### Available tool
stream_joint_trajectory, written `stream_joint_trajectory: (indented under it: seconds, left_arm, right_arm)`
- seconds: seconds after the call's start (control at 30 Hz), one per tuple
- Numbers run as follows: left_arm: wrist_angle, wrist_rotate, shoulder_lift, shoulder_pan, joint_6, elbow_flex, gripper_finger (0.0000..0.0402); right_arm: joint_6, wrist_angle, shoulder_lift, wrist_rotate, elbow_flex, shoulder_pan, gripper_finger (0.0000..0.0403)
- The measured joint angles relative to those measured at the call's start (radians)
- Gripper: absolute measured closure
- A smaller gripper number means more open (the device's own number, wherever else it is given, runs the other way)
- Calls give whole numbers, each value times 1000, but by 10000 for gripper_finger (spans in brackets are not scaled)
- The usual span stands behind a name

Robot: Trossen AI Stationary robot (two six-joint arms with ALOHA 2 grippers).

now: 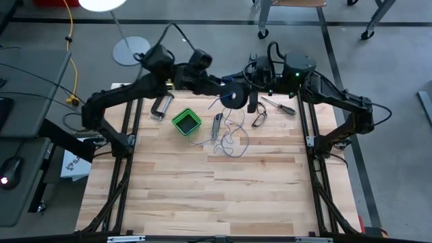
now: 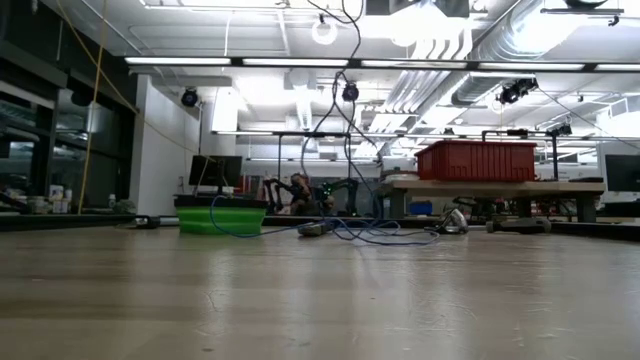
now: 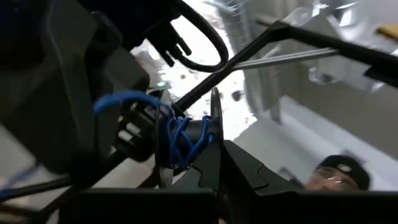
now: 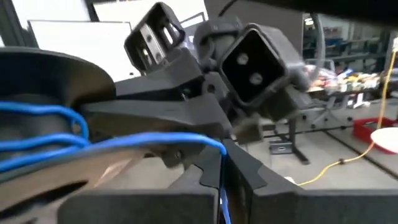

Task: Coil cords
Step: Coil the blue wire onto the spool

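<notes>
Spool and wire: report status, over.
Both grippers shut, meeting at the spool raised above the table's far side. A few turns on; the wire mostly loose on the table. Green box, tools nearby.

Blue wire [image 1: 233, 138]; dark spool [image 1: 233, 95]; green box [image 1: 186, 122]; pale wood table [image 1: 202, 196].

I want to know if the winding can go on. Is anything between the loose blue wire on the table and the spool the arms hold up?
Nothing visible is. The wire rises freely from its loose heap to the spool, held above the table between the left gripper and right gripper. The green box sits aside.
</notes>
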Motion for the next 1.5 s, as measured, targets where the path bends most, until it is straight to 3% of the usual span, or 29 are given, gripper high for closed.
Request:
stream_joint_trajectory:
  seconds: [0.2,0.5,0.63,0.83,1.17,1.5]
  left_arm:
    - [199,-43,53,3,-67,0,401]
    - [252,-152,45,14,71,0,401]
    - [336,-193,43,26,51,0,401]
    - [416,-260,42,44,39,0,401]
    - [416,-260,20,60,29,0,401]
    - [414,-279,17,60,66,0,401]
  right_arm:
    - [140,12,0,13,0,0,377]
    - [195,30,0,75,0,16,241]
    - [176,26,0,78,-2,14,209]
    - [141,14,0,122,-2,16,204]
    - [89,-40,0,248,-2,15,228]
    - [12,-58,1,253,-2,15,264]
